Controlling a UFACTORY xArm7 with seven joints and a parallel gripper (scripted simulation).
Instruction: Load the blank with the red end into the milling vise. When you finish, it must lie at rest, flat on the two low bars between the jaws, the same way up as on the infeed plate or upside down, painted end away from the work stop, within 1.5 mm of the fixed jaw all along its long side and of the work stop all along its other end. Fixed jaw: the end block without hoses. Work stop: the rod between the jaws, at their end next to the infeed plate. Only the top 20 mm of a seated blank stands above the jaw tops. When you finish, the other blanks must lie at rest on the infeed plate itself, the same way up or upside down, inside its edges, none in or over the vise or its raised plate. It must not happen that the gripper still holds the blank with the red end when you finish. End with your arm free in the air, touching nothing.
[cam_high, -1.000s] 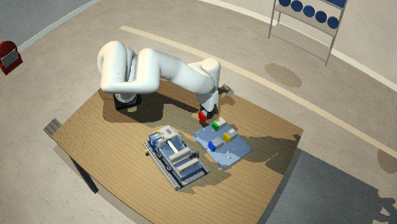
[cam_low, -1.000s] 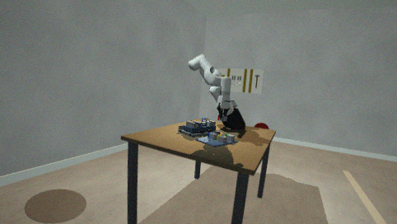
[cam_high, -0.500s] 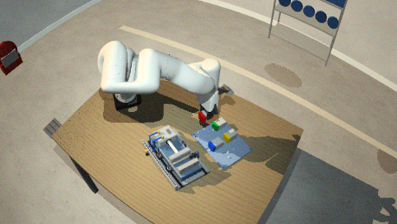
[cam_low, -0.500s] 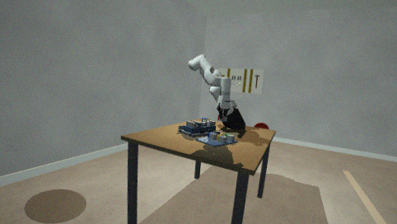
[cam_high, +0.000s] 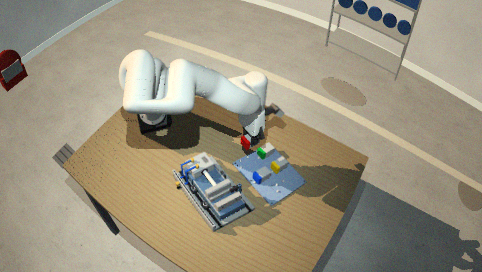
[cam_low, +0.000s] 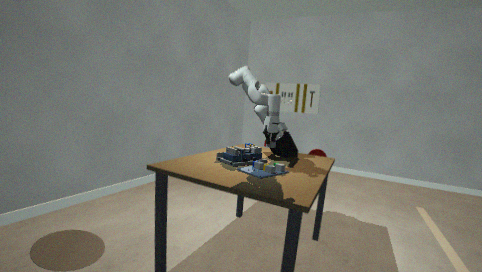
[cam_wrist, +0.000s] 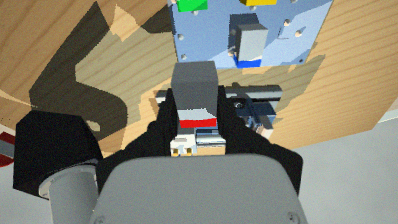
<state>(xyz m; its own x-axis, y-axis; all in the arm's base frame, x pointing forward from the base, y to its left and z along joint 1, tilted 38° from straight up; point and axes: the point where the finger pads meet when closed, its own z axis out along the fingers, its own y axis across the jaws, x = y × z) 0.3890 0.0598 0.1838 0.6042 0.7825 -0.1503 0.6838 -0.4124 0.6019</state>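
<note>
My gripper is shut on the grey blank with the red end. It holds the blank in the air, above the table beside the far corner of the infeed plate; the red end shows below the wrist in the top view. The milling vise stands on its raised plate to the left of the infeed plate, with nothing between its jaws. In the exterior view the gripper hangs behind the infeed plate.
Three other blanks lie on the infeed plate: a green-ended one, a yellow-ended one and a blue-ended one. In the wrist view the green, yellow and blue-ended blanks show ahead.
</note>
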